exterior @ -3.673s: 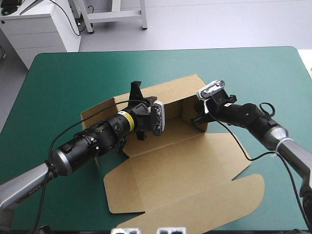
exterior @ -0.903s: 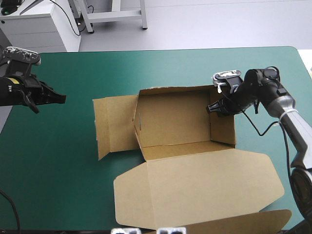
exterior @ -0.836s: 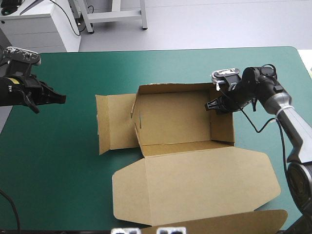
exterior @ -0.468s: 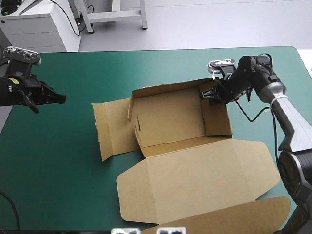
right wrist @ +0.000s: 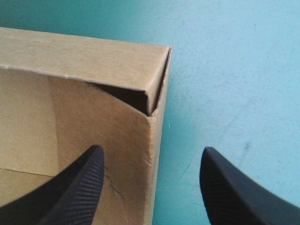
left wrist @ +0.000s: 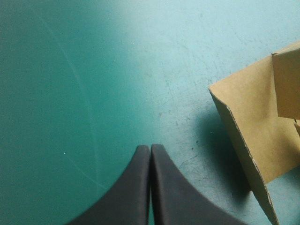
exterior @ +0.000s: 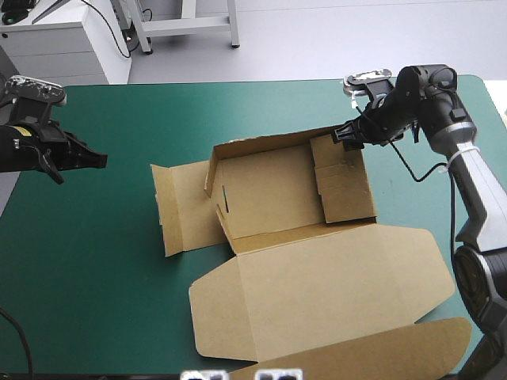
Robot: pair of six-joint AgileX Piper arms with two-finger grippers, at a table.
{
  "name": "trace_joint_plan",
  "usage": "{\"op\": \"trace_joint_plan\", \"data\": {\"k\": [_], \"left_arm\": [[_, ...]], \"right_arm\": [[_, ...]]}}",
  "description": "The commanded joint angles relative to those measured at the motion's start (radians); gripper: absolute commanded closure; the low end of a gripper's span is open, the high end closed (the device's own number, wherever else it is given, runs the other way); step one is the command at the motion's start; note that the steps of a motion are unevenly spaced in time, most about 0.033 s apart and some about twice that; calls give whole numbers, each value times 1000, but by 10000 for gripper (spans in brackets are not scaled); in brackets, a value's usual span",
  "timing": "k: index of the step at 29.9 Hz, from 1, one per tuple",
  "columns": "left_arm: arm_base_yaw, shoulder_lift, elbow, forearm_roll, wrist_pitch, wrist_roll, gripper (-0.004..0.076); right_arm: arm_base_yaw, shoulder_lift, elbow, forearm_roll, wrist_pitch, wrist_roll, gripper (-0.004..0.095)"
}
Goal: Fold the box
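Note:
The brown box [exterior: 269,190] lies mid-table as an open tray. Its far wall [exterior: 261,145] is raised, its right wall [exterior: 344,186] leans inward, its left flap [exterior: 186,206] tilts outward, partly raised, and its lid [exterior: 333,293] is spread flat toward the front. My right gripper [exterior: 342,136] is open at the far right corner. In the right wrist view the right gripper [right wrist: 151,150] straddles the box's corner edge [right wrist: 154,117], one finger inside and one outside. My left gripper [exterior: 100,159] hovers near the table's left edge, shut on nothing. The left wrist view shows the left gripper [left wrist: 150,147] with the box's flap [left wrist: 253,122] ahead and to one side.
The lid's tuck flap [exterior: 380,352] reaches the table's front edge at the right. Teal-green cover [exterior: 119,237] shows between my left gripper and the box, and a strip of it [exterior: 238,107] runs beyond the far wall.
My left arm pulled back to the table's left edge and has stayed there. My right gripper moved toward the far edge, turning the box slightly, and the right wall now leans inward.

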Motion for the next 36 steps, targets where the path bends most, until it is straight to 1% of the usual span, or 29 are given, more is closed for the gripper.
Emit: {"op": "trace_joint_plan", "data": {"k": [1, 6, 14, 18, 20, 23, 25, 28, 30, 31, 36], "left_arm": [[-2, -25, -28, -21, -52, -8, 733], [-2, -25, -28, -19, -49, -8, 733], [-2, -25, -28, -21, -50, -6, 733], [-2, -25, -28, -27, -53, -6, 733], [-2, -25, -28, -30, -53, -6, 733], [-2, -25, -28, -39, -55, -6, 733], [-2, -25, -28, -45, -55, -6, 733], [-2, -25, -28, -51, -57, -6, 733], [-2, -25, -28, -54, -57, -6, 733], [-2, -25, -28, -54, -59, -6, 733], [-2, -25, -28, -55, -60, -2, 733]], "right_arm": [[-5, -52, -33, 22, 10, 5, 344], [-3, -67, -20, 89, 11, 12, 344], [-3, -145, 239, 98, 0, -32, 344], [-3, -140, 341, 96, -119, -32, 344], [-3, -126, 359, 104, -165, -32, 344], [-3, -86, 361, 115, -189, -32, 365], [-3, -62, 360, 118, -199, -32, 445], [-3, -34, 355, 122, -204, -32, 684], [-3, -24, 354, 123, -208, -32, 867], [-3, -25, 354, 123, -214, -32, 928], [-3, -22, 354, 126, -208, -32, 922]]}}
